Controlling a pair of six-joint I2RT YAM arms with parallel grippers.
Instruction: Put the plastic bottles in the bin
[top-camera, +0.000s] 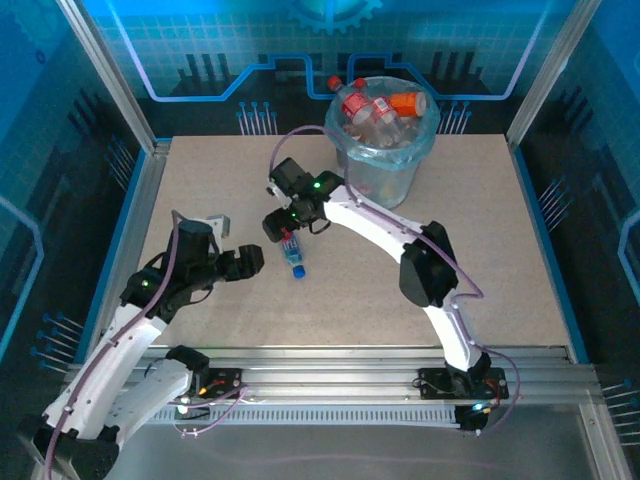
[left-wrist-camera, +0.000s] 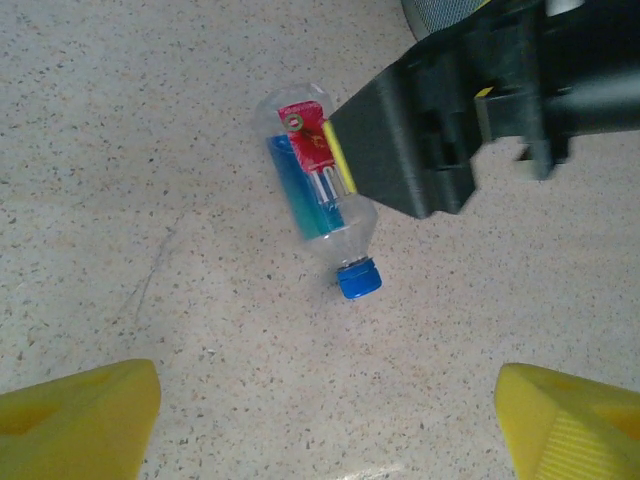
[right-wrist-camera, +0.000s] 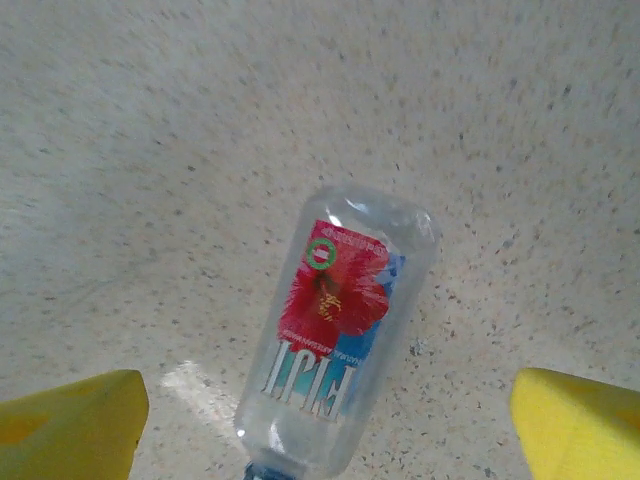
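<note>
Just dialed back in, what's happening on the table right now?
The right gripper hovers open over a blue-capped bottle lying on its side on the table, straddling it without gripping. The left gripper, also open and empty, points at the same bottle from nearby. Several bottles already sit in the bin at the far side.

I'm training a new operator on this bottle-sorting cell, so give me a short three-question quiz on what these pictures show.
1. True or false: the loose bottle on the table lies on its side.
2. The right gripper is: A) shut on the bottle, B) open over the bottle, C) shut and empty.
3. Fill in: the loose bottle's cap is ____.
Key: 1 true; 2 B; 3 blue.
</note>
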